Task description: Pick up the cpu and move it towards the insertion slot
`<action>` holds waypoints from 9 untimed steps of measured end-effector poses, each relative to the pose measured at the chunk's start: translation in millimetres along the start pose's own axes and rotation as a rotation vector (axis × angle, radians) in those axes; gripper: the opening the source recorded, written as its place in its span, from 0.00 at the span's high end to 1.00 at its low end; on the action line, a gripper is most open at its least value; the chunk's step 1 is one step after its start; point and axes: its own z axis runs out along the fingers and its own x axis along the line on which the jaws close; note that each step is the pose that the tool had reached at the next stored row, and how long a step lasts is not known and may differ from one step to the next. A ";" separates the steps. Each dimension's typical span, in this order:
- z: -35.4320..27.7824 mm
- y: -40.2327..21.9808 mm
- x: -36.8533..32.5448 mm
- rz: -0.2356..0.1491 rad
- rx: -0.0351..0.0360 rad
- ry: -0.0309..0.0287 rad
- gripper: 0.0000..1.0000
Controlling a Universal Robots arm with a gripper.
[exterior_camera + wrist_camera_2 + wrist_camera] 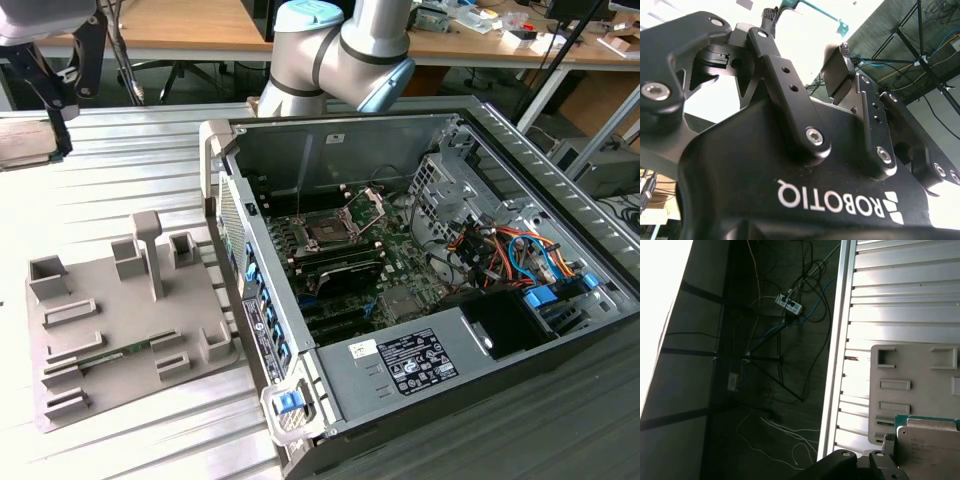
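The black pincer [805, 37] hangs high in the corner at the exterior view's left, above the ribbed silver metal table [130, 160]. It appears to be pinching the cpu [927, 450], a flat square chip with a silvery face and a thin green rim. In the first wrist view the chip sits right against the finger hardware, lifted clear of the large grey plastic fixture plate [910, 370]. In the second wrist view the 2 fingers [780, 75] stand apart, and a thin teal edge runs between their tips, probably the chip seen edge-on.

The insertion slot [328, 230] is a dark square socket with a silver frame and a raised hinged bracket [372, 203]. It lies well apart from the pincer, toward the exterior view's right and lower, inside the open grey computer case [215, 150]. The fixture plate and the case's near wall lie between them. The chip is square, so it has no long axis to align. With 1 arm, no choice of hand arises.

White lettering marks the pincer's body, faint print covers the chip's face, and a white label [415, 362] sits on the power supply.
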 end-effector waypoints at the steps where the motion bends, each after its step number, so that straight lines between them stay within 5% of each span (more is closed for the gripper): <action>1: 0.0 0.0 -0.2 0.000 0.0000 0.0000 0.45; 9: 0.3 -0.6 -3.9 0.000 -0.0001 0.0000 0.45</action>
